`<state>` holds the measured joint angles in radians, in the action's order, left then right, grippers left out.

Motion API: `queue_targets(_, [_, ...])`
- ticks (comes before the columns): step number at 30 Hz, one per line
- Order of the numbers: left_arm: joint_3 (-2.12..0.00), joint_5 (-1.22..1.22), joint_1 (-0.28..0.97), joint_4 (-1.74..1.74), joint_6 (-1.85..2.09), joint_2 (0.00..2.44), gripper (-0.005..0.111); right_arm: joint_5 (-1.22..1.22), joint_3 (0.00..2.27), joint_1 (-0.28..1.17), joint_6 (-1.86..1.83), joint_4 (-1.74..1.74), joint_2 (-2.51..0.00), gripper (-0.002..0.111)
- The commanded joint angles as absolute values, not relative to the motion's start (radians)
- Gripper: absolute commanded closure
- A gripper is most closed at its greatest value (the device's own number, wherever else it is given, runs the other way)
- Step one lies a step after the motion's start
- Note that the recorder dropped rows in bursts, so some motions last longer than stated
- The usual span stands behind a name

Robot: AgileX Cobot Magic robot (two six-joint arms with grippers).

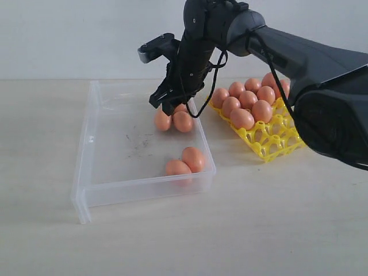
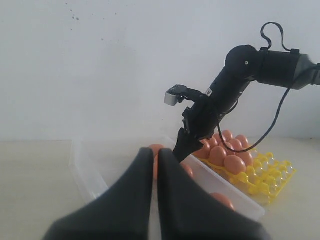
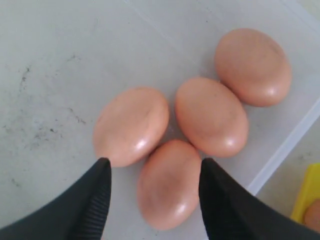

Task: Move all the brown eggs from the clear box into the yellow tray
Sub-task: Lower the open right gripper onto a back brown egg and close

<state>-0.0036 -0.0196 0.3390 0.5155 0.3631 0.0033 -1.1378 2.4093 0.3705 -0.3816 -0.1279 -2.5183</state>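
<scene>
Counter (image 1: 184, 247): pale surface carrying everything. Clear box (image 1: 86, 190): stands on the left, its floor scuffed. Yellow tray (image 1: 270, 144): just right of the box, toward the far side, with brown eggs (image 1: 247, 100) seated in its far cups. Right pincer (image 1: 164, 104): low over the box's far right part, jaws spread to either side of one egg (image 3: 167, 185) in a touching cluster of four; contact cannot be told. Left pincer (image 2: 154, 162): fingers pressed together, pinching nothing. Two further eggs (image 1: 185, 164) lie side by side in the box's near right corner.
</scene>
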Motion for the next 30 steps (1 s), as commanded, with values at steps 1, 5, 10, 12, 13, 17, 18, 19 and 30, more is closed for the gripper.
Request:
queue_targets(1, [0.000,-0.015,0.338,0.512,0.367,0.000,0.103,-1.133,2.423,0.371,-0.375,-0.098,-2.547,0.061])
queue_targets(5, [0.000,-0.015,0.338,0.512,0.367,0.000,0.103,-1.126,2.423,0.371,-0.372,-0.067,-2.564,0.061])
queue_targets(10, [0.000,-0.015,0.338,0.512,0.367,0.000,0.103,-1.101,2.423,0.371,-0.348,-0.055,-2.574,0.061])
queue_targets(12, [0.000,-0.015,0.338,0.512,0.367,0.000,0.103,-1.105,2.423,0.371,-0.347,-0.055,-2.577,0.061])
queue_targets(13, [0.000,-0.015,0.338,0.512,0.367,0.000,0.103,-1.115,2.423,0.371,-0.345,-0.052,-2.579,0.061])
queue_targets(17, [0.000,-0.005,0.338,0.512,0.367,0.000,0.103,-1.159,2.423,0.371,-0.342,-0.039,-2.591,0.061])
queue_targets(18, [0.000,0.007,0.338,0.512,0.367,0.000,0.103,-1.166,2.423,0.371,-0.342,-0.039,-2.594,0.061])
queue_targets(19, [0.000,0.015,0.338,0.512,0.367,0.000,0.103,-1.170,2.423,0.371,-0.342,-0.039,-2.595,0.061])
queue_targets(30, [0.000,0.006,0.338,0.512,0.367,0.000,0.103,-1.185,2.423,0.371,-0.327,-0.039,-2.595,0.106])
